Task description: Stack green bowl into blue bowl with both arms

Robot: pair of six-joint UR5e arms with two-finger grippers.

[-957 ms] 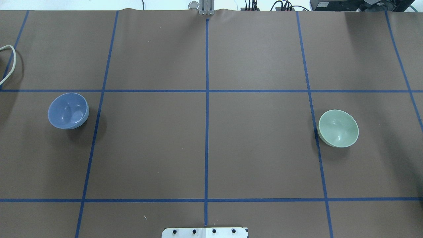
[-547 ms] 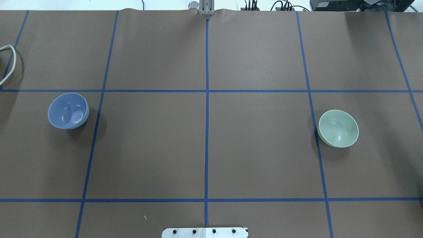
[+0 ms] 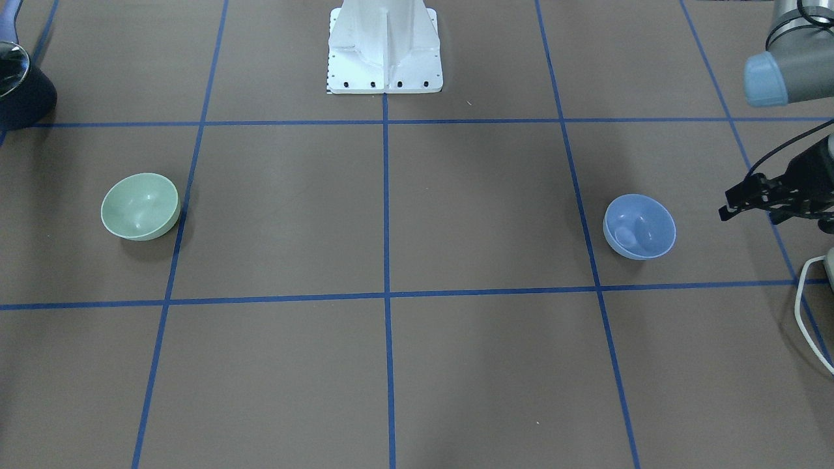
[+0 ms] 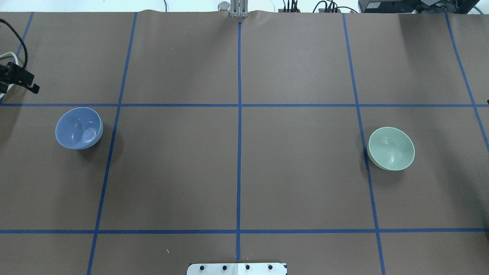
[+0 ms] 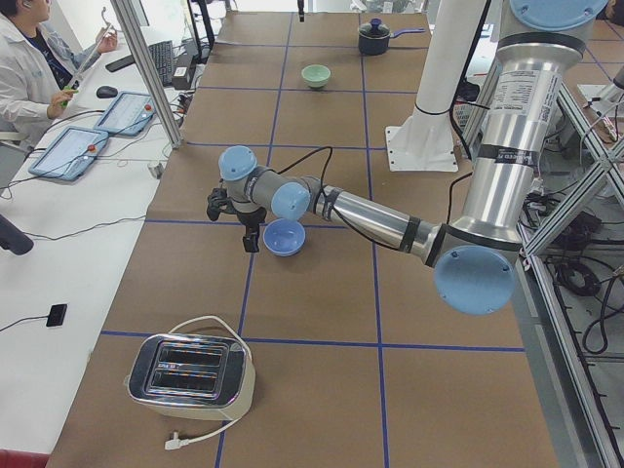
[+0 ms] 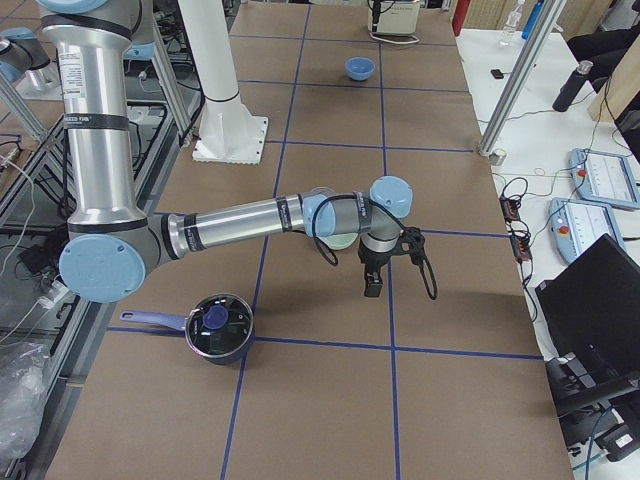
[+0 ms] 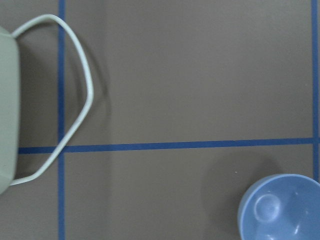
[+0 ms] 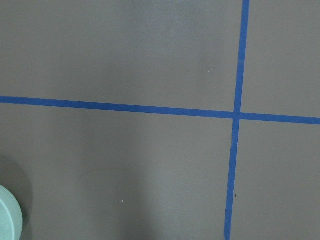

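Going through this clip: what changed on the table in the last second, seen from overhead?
The left gripper has come into the overhead view at its left edge, near the blue bowl but not touching it. Nothing was taken hold of or let go. The blue bowl and the green bowl stayed where they were, far apart.

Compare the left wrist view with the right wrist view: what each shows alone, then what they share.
Left wrist only: the blue bowl, a white cord loop, a pale appliance's edge. Right wrist only: a sliver of the green bowl, lower left corner. Both: the brown table cover crossed by blue tape lines.
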